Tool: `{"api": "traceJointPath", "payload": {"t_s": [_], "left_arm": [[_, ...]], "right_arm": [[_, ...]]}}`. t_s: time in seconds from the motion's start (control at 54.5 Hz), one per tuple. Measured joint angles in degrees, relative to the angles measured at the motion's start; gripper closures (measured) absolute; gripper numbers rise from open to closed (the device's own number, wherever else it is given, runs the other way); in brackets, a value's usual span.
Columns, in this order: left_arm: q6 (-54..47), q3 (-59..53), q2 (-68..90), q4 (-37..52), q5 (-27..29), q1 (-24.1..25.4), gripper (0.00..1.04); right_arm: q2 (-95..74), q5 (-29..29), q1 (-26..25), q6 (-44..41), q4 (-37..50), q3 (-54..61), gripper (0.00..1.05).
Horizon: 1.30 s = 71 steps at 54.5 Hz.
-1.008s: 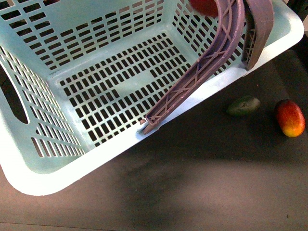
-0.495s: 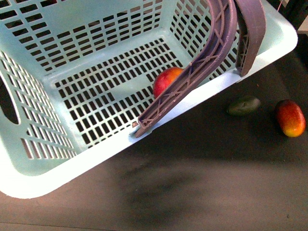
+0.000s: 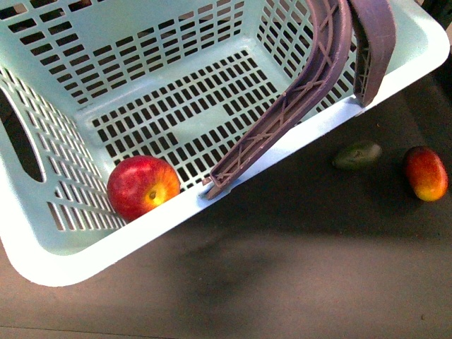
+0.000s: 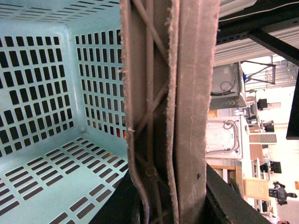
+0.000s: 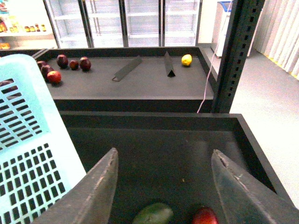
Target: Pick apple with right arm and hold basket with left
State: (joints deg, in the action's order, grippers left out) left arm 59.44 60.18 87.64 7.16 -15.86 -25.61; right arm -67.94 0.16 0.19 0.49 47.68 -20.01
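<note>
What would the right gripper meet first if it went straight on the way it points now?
Probably the dark tray floor; the open right gripper points past the avocado, though depth is unclear.

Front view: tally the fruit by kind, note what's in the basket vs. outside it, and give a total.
Apple: 1, inside the basket
Avocado: 1, outside, on the dark surface
Red-orange oval fruit: 1, outside, on the dark surface
Total: 3 fruits, 1 in the basket and 2 outside it
</note>
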Motion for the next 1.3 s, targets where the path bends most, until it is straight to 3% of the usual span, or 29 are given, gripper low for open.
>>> {"api": "traceJointPath", "payload": {"t_s": [0.33,0.733,0.843,1.302], "left_arm": [[0.2,0.0,0.0,0.0,-0.1,-0.1,0.86],[0.2,0.0,0.0,0.0,-0.1,-0.1,0.86],[0.2,0.0,0.0,0.0,-0.2,-0.1,0.86],[0.2,0.0,0.0,0.0,-0.1,-0.1,0.86]], "right_arm": [[11.0,0.0,-0.1,-0.4,-1.2,10.1,1.03],[25.5,0.0,-0.1,-0.3,-9.6,16.3,1.03],[26.9,0.0,-0.1,-0.3,-7.9,18.8,1.03],[44.3,-0.1,-0.1,-0.3,-24.2,19.0,1.03]]}}
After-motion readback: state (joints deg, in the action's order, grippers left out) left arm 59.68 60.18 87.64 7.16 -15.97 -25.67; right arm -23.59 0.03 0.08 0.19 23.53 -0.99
